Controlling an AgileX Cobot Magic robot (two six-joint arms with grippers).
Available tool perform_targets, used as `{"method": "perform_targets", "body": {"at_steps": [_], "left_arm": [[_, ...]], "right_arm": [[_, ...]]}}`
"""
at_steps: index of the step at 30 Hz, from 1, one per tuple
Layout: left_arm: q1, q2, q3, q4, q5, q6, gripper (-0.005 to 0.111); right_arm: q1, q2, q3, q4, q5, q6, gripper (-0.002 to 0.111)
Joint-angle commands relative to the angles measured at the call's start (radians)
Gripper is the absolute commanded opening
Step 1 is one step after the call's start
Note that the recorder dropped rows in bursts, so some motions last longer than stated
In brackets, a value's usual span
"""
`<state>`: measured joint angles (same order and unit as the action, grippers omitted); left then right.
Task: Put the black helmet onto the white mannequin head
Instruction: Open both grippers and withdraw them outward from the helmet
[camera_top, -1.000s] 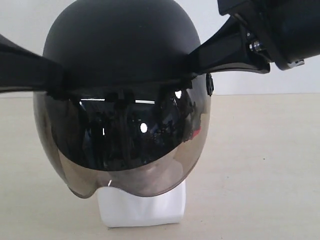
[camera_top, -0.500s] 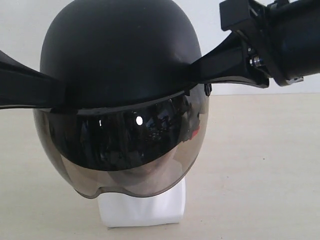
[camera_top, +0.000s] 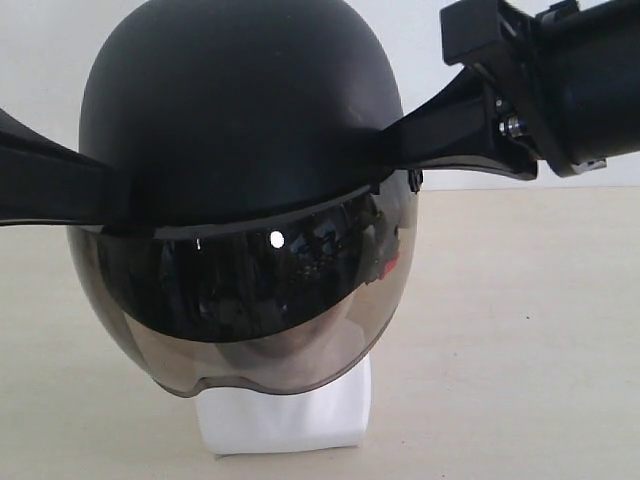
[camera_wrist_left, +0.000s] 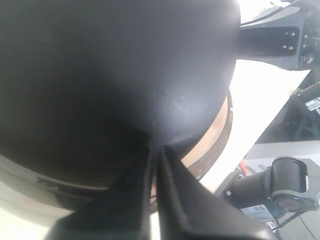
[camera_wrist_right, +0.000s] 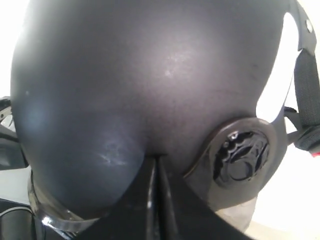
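The black helmet (camera_top: 240, 110) sits over the white mannequin head, whose blocky base (camera_top: 285, 420) shows under the smoky visor (camera_top: 250, 300). A pale face shape shows faintly through the visor. My left gripper (camera_top: 108, 192) is shut, its tips pressing the helmet's left side. My right gripper (camera_top: 388, 135) is shut too, with its tips against the right side. The left wrist view has the closed fingertips (camera_wrist_left: 154, 148) touching the black shell (camera_wrist_left: 100, 65). From the right wrist, the closed tips (camera_wrist_right: 156, 158) meet the shell (camera_wrist_right: 140, 75) beside the visor pivot (camera_wrist_right: 240, 157).
The head stands on a beige tabletop (camera_top: 520, 320) with a white wall behind. The helmet's black strap (camera_wrist_right: 306, 85) hangs at its far side, with a bit of red buckle (camera_wrist_right: 316, 153). The other arm's links (camera_wrist_left: 280, 185) show past the helmet.
Over the last second the helmet came down a little over the head, its shell rim dropping over the visor. Both arms lowered with it. In the last half second almost nothing moved.
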<state>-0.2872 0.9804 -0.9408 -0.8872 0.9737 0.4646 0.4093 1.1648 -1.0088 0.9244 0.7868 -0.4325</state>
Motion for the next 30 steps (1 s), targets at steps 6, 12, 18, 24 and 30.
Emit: {"method": "perform_targets", "body": {"at_steps": [6,12,18,24,30], "left_arm": [[-0.005,0.004,0.011,0.062,0.078,0.015,0.004],[-0.005,0.004,0.011,0.054,0.068,0.015,0.004],[-0.005,0.004,0.011,-0.035,0.058,0.074,0.004],[-0.002,-0.039,0.009,-0.040,0.041,0.079,0.004],[-0.002,-0.141,0.009,0.024,-0.004,0.038,0.004]], "right_arm": [[0.010,0.043,0.078,-0.056,0.043,-0.014,0.000],[0.010,0.043,0.078,-0.052,0.029,-0.014,0.000],[0.010,0.029,0.078,-0.014,0.012,-0.038,0.000],[0.008,-0.072,0.078,-0.023,-0.052,-0.036,0.000],[0.008,-0.166,0.078,-0.229,-0.111,0.126,0.000]]}}
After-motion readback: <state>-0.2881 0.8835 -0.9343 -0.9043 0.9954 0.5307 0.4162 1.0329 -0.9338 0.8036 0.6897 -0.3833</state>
